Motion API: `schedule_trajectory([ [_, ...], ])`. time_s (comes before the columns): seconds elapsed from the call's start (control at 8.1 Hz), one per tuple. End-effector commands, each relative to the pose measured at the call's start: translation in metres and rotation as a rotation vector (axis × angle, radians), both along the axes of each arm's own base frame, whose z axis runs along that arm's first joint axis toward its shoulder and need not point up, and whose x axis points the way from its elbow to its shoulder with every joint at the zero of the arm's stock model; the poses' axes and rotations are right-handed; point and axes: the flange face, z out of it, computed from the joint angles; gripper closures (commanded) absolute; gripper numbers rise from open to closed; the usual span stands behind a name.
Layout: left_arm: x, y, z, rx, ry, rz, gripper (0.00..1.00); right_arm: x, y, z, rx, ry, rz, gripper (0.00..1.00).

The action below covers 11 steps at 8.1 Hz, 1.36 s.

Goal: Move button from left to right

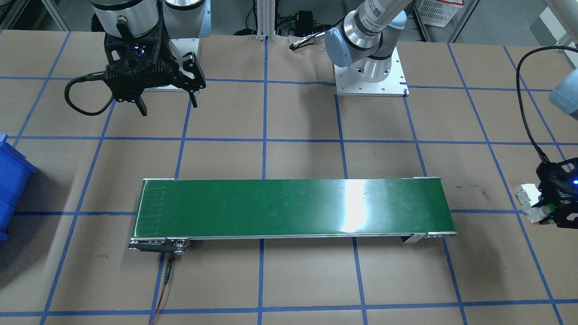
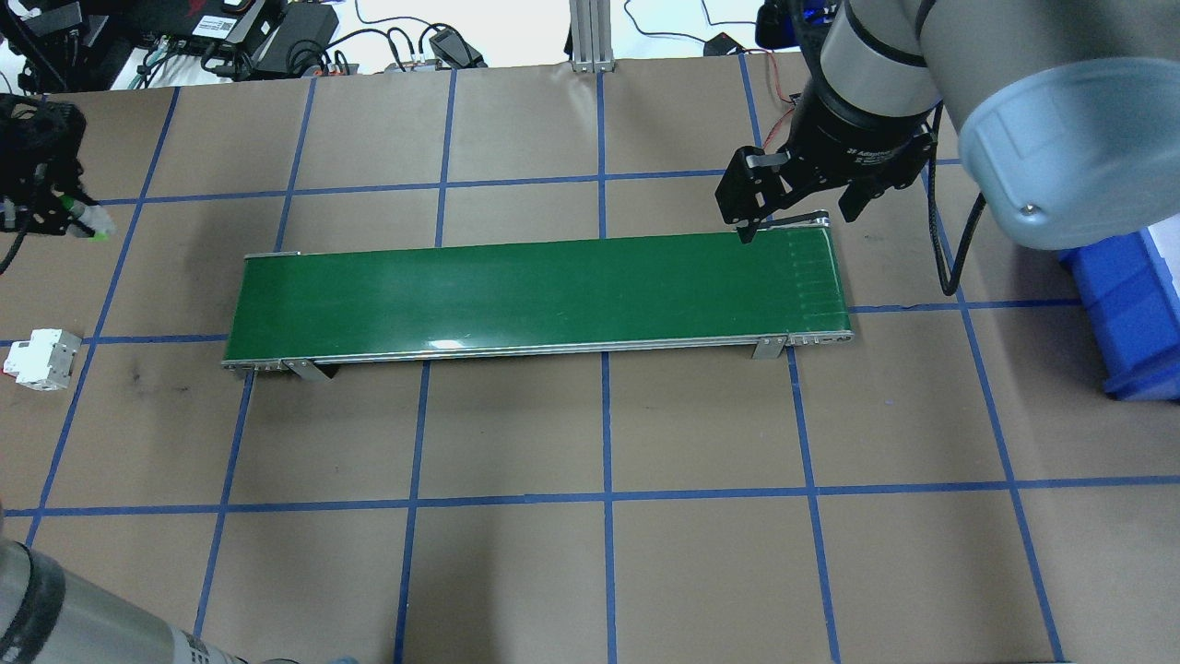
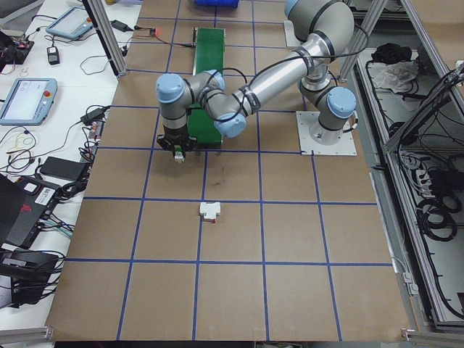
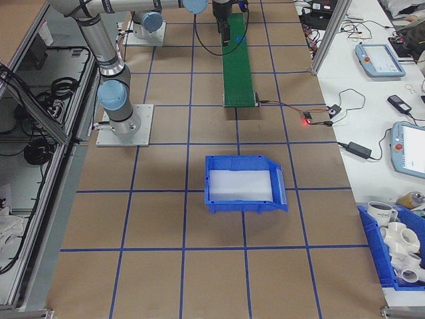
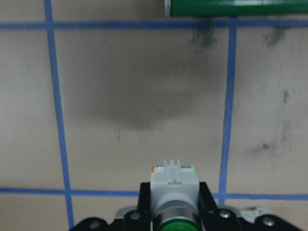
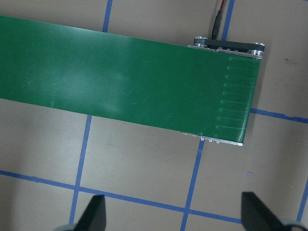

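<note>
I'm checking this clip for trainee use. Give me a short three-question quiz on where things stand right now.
1. True or false: the left claw is shut on the button.
2. What lies on the table paper near the left claw?
A. the white circuit breaker
B. the blue bin
C. a red cup
3. Fill in: the right claw is ____ and hangs over one end of the green conveyor belt.

Key: 1 true; 2 A; 3 open.

left end effector (image 5: 174, 204) clamped, right end effector (image 6: 173, 211) spread.
</note>
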Motion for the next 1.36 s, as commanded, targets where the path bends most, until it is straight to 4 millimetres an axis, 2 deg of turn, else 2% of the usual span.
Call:
schedule_trajectory([
  [0.0, -0.129, -0.015, 0.006, 0.003, 0.016, -0.173, 0.95, 0.0, 0.0, -0.001, 0.001, 0.005, 0.004, 0.0],
  [0.12, -0.158, -0.009, -0.005, 0.019, 0.025, -0.207, 0.95, -0.001, 0.0, 0.0, 0.002, 0.007, 0.004, 0.0],
  [0.25, -0.173, 0.007, -0.021, 0.048, 0.042, -0.16, 0.95, -0.001, 0.0, -0.001, 0.005, 0.009, 0.004, 0.0],
  [0.37, -0.186, 0.024, -0.027, 0.039, 0.038, -0.136, 0.95, 0.0, -0.004, -0.013, 0.046, 0.012, 0.004, 0.0],
  [0.49, -0.192, 0.044, -0.04, 0.034, 0.038, -0.12, 0.95, 0.001, -0.015, -0.029, 0.076, 0.009, 0.003, 0.0],
  [0.62, -0.195, 0.055, -0.06, 0.004, 0.027, -0.122, 0.95, 0.0, -0.016, -0.032, 0.087, 0.021, 0.004, 0.0],
  [0.74, -0.196, 0.058, -0.07, -0.041, 0.012, -0.123, 0.95, -0.002, -0.017, -0.031, 0.084, 0.022, 0.001, 0.0],
  [1.11, -0.198, 0.063, -0.076, -0.031, 0.019, -0.121, 0.95, 0.001, -0.017, -0.03, 0.08, 0.001, -0.003, 0.0],
  [1.23, -0.198, 0.063, -0.078, -0.027, 0.021, -0.121, 0.89, 0.0, -0.018, -0.03, 0.074, 0.005, -0.003, 0.0],
])
